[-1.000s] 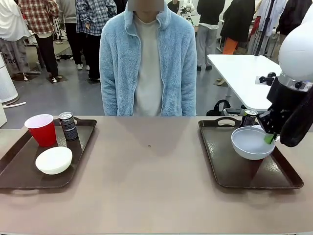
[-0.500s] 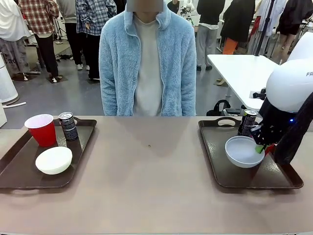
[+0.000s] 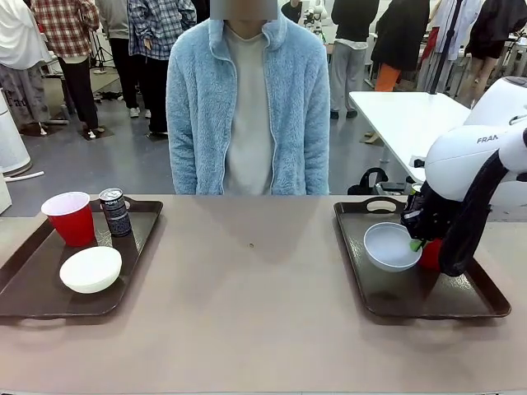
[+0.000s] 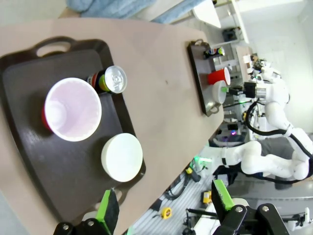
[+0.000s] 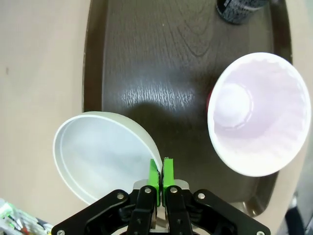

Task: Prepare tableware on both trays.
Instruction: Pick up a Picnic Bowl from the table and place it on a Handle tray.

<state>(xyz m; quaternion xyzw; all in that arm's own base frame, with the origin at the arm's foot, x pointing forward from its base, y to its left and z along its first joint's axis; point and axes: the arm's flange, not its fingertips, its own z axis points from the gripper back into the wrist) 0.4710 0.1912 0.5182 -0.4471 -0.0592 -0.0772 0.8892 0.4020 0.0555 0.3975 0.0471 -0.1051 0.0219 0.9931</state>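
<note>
My right gripper (image 3: 416, 243) is shut on the rim of the pale grey bowl (image 3: 390, 245), which hangs tilted just above the right tray (image 3: 465, 298). In the right wrist view the gripper (image 5: 160, 172) pinches the bowl (image 5: 98, 156) beside the red cup (image 5: 257, 112), with a dark can (image 5: 239, 10) at the tray's (image 5: 156, 58) far end. The left tray (image 3: 33, 288) carries a red cup (image 3: 70, 216), a can (image 3: 115, 211) and the white bowl (image 3: 90, 269). My left gripper (image 4: 164, 203) is open and raised, off to the near side of that tray (image 4: 29, 161).
A person in a pale blue fleece stands at the far side of the table, hands out of sight. The tan tabletop (image 3: 255, 280) stretches bare between the trays. The right arm covers part of the red cup (image 3: 430, 255) on the right tray.
My right gripper has carried the grey bowl leftward and lower over the right tray. The left tray's things have not moved.
</note>
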